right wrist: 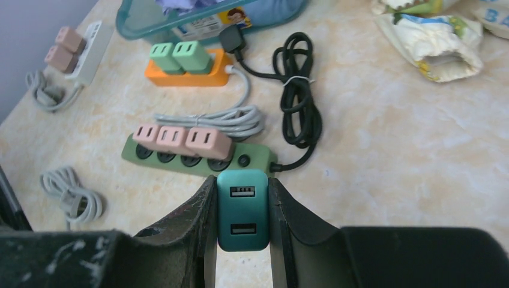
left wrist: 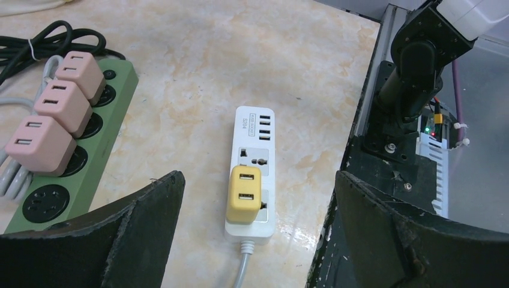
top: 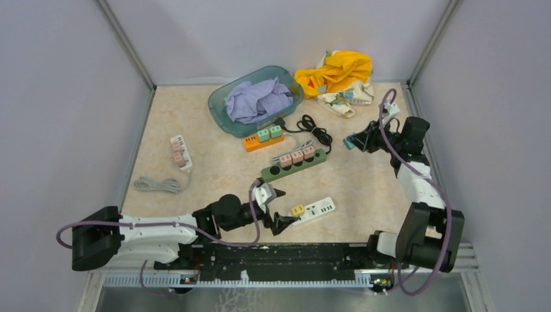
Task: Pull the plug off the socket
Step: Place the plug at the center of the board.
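Two arms reach over the table (top: 195,117). The left gripper (top: 281,208) stands wide open and holds nothing. The yellow plug (left wrist: 243,193) sits just ahead of its fingers, not touched, and is seated in the white power strip (left wrist: 255,129) near the front edge. The right gripper (top: 355,140), well apart at the far right, is closed around a teal plug (right wrist: 242,216), held above the table.

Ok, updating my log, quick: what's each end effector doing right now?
Left end effector: open, empty, facing the yellow plug in the white power strip.
Right end effector: closed on the teal plug.
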Motion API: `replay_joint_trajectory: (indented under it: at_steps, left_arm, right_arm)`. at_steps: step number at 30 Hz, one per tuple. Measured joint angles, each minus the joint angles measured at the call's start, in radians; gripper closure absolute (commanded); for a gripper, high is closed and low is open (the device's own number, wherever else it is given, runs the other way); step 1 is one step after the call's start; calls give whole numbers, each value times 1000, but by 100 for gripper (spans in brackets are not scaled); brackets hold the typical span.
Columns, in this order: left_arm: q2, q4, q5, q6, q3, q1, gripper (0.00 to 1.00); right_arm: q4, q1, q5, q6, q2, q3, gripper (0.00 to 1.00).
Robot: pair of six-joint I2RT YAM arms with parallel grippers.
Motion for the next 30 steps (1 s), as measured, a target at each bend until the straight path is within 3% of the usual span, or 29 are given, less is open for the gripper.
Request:
replay_joint_trajectory:
  at_steps: [11,22,30]
  left_arm:
    - [-79,-25,-44,-51,-79,2,0]
    - [-114,-25,-77,-73,-119,4,0]
    - [-114,-25,-82,-83,-124,6,0]
  right_arm:
    - [209,-31,124,222,222,55,100]
    - [272,-64,159,319,391,120,100]
    - [275,-70,160,354,551,202,92]
